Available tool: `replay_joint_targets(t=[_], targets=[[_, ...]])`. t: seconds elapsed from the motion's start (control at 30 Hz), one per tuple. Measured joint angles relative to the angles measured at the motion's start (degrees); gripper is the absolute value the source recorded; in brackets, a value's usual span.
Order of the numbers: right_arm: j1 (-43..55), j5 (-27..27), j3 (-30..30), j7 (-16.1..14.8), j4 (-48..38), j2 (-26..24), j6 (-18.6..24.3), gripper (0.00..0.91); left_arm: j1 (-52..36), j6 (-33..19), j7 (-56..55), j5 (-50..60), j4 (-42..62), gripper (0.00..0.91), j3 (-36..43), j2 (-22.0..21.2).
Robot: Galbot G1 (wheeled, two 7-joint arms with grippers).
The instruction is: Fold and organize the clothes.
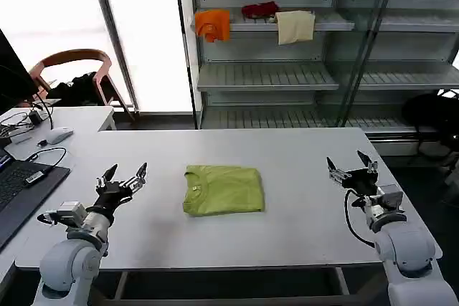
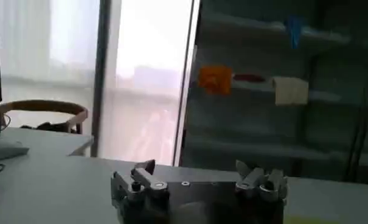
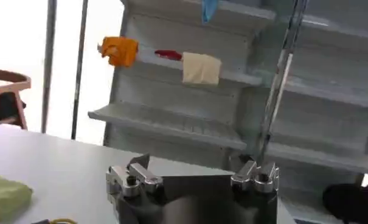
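The lime T-shirt [image 1: 223, 190] lies folded into a neat rectangle in the middle of the white table [image 1: 287, 155], its round neck toward the left pincer. The left gripper [image 1: 127, 175] hovers well above the table, well apart from the shirt, fingers spread wide and holding nothing. On the shirt's other side, the right gripper [image 1: 352, 163] hangs over the table, also well apart, its fingers spread too, nothing between them.

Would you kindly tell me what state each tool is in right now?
Left tool: open, holding nothing, left of the T-shirt.
Right tool: open, holding nothing, right of the T-shirt.
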Motion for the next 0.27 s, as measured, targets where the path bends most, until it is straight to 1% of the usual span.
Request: replay_joint_targets(t=[0.13, 0.27], targets=[[-0.34, 1.84, 0.45, -2.08, -0.72, -0.36, 0.7, 0.907, 0.23, -1.26, 0.14, 0.08, 0.38, 0.907, 0.63, 0.5], [-0.7, 3.53, 0.77, -4.2, -1.07, -0.39, 1.26, 0.907, 0.23, -3.67, -0.27, 0.94, 0.98, 0.907, 1.22, 0.5]])
